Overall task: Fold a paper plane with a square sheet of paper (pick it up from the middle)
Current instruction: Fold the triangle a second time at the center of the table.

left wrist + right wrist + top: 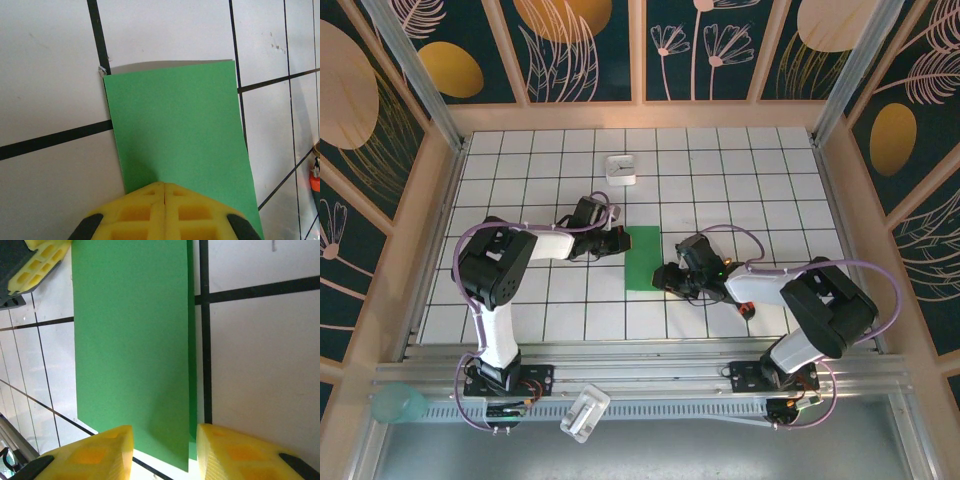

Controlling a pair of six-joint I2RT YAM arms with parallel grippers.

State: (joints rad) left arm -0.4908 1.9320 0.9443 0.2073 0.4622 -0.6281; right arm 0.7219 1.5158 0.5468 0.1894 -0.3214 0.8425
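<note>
Square sheet of paper (642, 258), green, lies flat on the tiled table (750, 180) as a two-layer rectangle between the arms. Left gripper (164, 187) reaches in low from the left, fingers closed together over the paper's edge. Right gripper (165, 440) sits low at the near right corner, fingers apart, straddling the edge.

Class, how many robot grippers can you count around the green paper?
2. In the top view, the left gripper is at the green paper's upper-left edge, and the right gripper at its lower-right edge.
</note>
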